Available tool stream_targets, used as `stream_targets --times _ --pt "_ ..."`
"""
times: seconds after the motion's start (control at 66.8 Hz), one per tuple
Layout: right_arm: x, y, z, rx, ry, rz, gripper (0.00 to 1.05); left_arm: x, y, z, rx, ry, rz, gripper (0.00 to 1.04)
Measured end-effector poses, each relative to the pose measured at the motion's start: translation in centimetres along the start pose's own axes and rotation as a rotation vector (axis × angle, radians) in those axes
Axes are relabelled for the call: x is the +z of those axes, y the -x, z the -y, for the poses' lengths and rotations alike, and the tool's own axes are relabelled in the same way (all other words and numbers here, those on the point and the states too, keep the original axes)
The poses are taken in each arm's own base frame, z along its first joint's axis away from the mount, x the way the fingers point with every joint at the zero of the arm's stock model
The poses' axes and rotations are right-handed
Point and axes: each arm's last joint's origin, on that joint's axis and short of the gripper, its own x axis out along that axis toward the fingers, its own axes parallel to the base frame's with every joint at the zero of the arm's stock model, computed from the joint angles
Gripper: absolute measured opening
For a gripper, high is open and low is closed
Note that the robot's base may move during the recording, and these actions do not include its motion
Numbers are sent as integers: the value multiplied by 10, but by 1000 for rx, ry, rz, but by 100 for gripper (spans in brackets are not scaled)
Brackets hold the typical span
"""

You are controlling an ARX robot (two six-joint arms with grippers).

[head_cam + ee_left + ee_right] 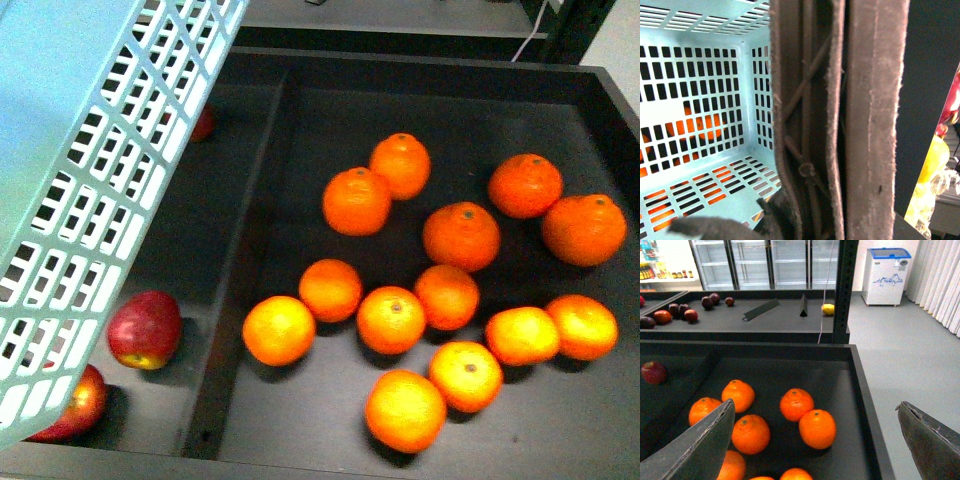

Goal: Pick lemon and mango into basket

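Fetching step: left hand [840, 165] grips the basket [90, 150] handle, basket tilted above the apples [145, 330]; right hand [815, 440] hangs wide open over oranges [390, 320]. The likely lemon [828, 309] lies left of the apples, so reach there next

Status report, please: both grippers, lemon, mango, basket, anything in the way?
Left gripper shut on handle of basket; basket raised, empty. Right gripper open above oranges. Lemon, mango not picked; one yellow fruit on far shelf.
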Motion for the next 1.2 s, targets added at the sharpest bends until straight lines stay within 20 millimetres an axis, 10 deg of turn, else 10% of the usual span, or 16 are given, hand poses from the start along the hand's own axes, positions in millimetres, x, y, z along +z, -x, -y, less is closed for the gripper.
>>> stream_targets --times 1.198 --pt "0 0 0 0 0 0 96 0 0 0 -2 0 -1 15"
